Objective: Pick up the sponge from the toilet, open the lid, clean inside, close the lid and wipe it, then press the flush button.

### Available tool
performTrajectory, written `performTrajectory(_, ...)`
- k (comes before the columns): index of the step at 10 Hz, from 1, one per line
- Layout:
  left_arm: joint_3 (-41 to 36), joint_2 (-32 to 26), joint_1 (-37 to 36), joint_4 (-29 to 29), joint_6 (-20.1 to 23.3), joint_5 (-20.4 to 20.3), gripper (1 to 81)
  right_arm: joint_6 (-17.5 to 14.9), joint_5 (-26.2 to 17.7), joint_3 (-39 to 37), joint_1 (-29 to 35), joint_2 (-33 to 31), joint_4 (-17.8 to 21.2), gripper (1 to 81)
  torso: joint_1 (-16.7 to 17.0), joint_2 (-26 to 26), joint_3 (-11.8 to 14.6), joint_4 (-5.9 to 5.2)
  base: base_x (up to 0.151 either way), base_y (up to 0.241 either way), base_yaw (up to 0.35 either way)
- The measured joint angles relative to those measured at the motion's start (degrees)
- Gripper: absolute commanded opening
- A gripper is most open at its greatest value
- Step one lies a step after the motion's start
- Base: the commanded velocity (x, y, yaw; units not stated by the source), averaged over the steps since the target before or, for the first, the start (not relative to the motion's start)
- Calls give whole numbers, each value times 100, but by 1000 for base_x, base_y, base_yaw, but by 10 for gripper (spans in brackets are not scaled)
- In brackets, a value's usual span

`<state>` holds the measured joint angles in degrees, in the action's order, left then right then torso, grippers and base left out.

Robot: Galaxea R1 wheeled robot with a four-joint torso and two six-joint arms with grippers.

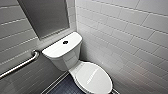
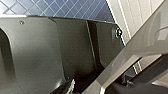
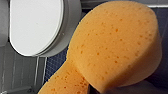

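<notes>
The white toilet (image 1: 63,58) stands in the corner of a tiled room, seen from above in the head view. Its oval lid (image 1: 94,78) is down over the bowl. The small dark flush button (image 1: 65,42) sits in the middle of the flat tank top. In the right wrist view the orange sponge (image 3: 112,45) looms very close, off the toilet and in the air beside the lid (image 3: 35,25). My right gripper is shut on the sponge at its near end. In the left wrist view no task object shows near my left arm.
A metal grab bar (image 1: 22,63) runs along the left wall beside the tank. White tiled walls (image 1: 130,37) close in on the toilet's right and back. Dark blue floor tiles (image 1: 65,87) lie in front of the bowl. A grey panel (image 1: 45,15) hangs above the tank.
</notes>
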<state>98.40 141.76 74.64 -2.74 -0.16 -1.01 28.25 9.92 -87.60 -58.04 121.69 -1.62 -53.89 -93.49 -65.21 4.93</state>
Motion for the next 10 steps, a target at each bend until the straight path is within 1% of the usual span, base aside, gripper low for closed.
performTrajectory(2,-356,-257,-675,43,-166,-4,811,11,171,-180,-662,23,-16,10,0,0,0,0,0,0,0)
performTrajectory(5,-500,-634,-1309,117,-640,49,811,9,388,-261,-1224,100,-57,10,0,0,0,0,0,0,0)
performTrajectory(6,-527,-646,-1492,134,-951,61,811,9,422,-263,-1335,168,-90,10,0,0,0,0,0,0,0)
performTrajectory(7,-571,-618,-1682,149,-1477,28,811,4,460,-280,-1448,244,-121,10,0,0,0,0,0,0,0)
performTrajectory(8,-573,-549,-1842,160,-1963,-122,811,-5,484,-339,-1616,369,-132,10,0,0,0,0,0,0,0)
performTrajectory(10,-557,-183,-2155,190,-2550,-505,811,-9,507,-591,-1855,657,-157,10,0,0,0,0,0,0,0)
